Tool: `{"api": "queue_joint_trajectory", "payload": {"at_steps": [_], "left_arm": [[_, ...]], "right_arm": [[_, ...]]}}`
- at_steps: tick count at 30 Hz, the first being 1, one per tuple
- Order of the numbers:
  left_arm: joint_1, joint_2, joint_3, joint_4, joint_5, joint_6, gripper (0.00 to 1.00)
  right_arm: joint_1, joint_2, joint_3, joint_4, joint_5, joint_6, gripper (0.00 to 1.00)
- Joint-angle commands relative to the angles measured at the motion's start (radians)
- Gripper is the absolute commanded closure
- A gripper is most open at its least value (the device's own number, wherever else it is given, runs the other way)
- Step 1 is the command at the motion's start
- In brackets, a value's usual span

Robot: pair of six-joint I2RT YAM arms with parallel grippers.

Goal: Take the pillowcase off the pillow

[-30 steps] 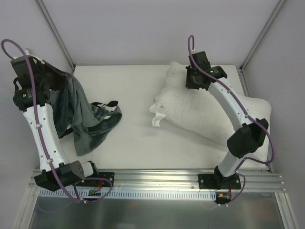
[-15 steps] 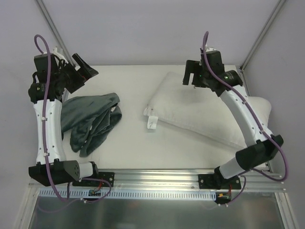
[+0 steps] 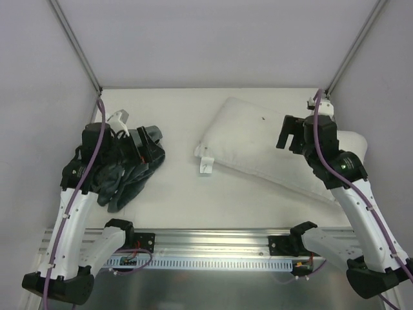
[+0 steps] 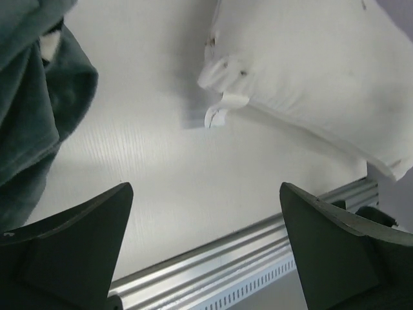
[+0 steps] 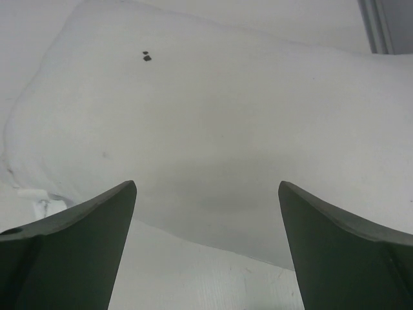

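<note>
The bare white pillow [image 3: 258, 145] lies flat at the right of the table, its small tag [image 3: 206, 166] at the left corner. The dark teal pillowcase [image 3: 122, 175] is off it, crumpled in a heap at the left. My left gripper [image 3: 150, 142] hovers open over the heap's right end, holding nothing. In the left wrist view the gripper [image 4: 205, 188] frames bare table, with the pillowcase [image 4: 29, 110] at the left and the pillow [image 4: 310, 71] beyond. My right gripper [image 3: 290, 137] stands open above the pillow [image 5: 213, 123], with empty space between its fingers [image 5: 77, 226].
An aluminium rail [image 3: 213, 240] runs along the near edge of the table, also in the left wrist view as the rail [image 4: 245, 258]. Grey walls and slanted frame posts [image 3: 74, 45] close in the back and sides. The pillow's right end overhangs the table edge [image 3: 355, 145].
Both grippers opened: the left let go of the pillowcase, the right let go of the pillow. Pillowcase dropped into a heap, pillow settled flat. Both arms pulled back toward the near edge.
</note>
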Motion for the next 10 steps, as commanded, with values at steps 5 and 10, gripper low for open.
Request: {"api": "queue_joint_trajectory", "payload": {"at_steps": [5,10], "left_arm": [[-0.090,-0.149,-0.212,0.059,-0.074,-0.024,0.01],[-0.136,-0.152,-0.322,0.083,-0.090,-0.049,0.01]], "right_arm": [[0.001,-0.165,-0.198,0.065,0.121,0.005,0.04],[0.002,-0.231,-0.293,0.105,0.124,0.033,0.04]]}}
